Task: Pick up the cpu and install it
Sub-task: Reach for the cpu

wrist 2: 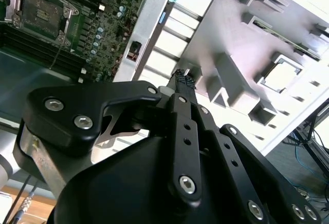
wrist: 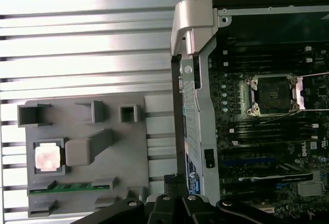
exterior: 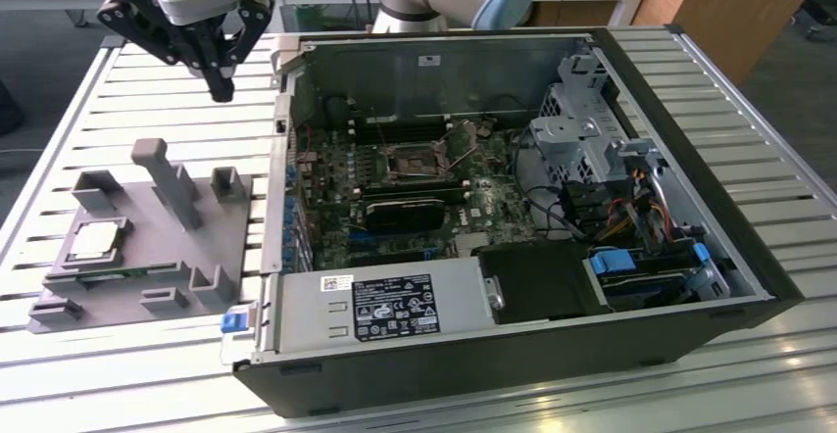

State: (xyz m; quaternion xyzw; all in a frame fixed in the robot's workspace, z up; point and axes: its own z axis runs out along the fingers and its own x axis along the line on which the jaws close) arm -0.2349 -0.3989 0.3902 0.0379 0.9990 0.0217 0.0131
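Black linkage of the end effector (wrist 2: 181,76) sits closest in the second wrist view, its two fingers drawn together at the tips with nothing between them. In the first wrist view those tips hang over the slatted bench (wrist: 92,39), in the gap between the grey fixture tray (wrist: 126,154) and the side wall of the open computer case (wrist: 193,106).

The cpu (wrist: 47,158) lies flat in a square pocket of the tray, silver top up, well apart from the fingertips and not yet lifted. In the exterior view it sits toward the exterior view's left.

To pick it cleanly, I judge the fingers must spread wider than the chip, centre over the pocket and come down square to its edges. A tilted grip on so thin a part would likely slip or scrape the pocket walls.

A tall grey post (exterior: 164,173) rises just beside the pocket, with lower blocks around it, so a sideways approach risks a knock. A green memory stick (wrist: 69,187) rests in a slot near the cpu.

Inside the case, the socket (wrist: 271,95) appears open, and the case wall stands between it and the tray.
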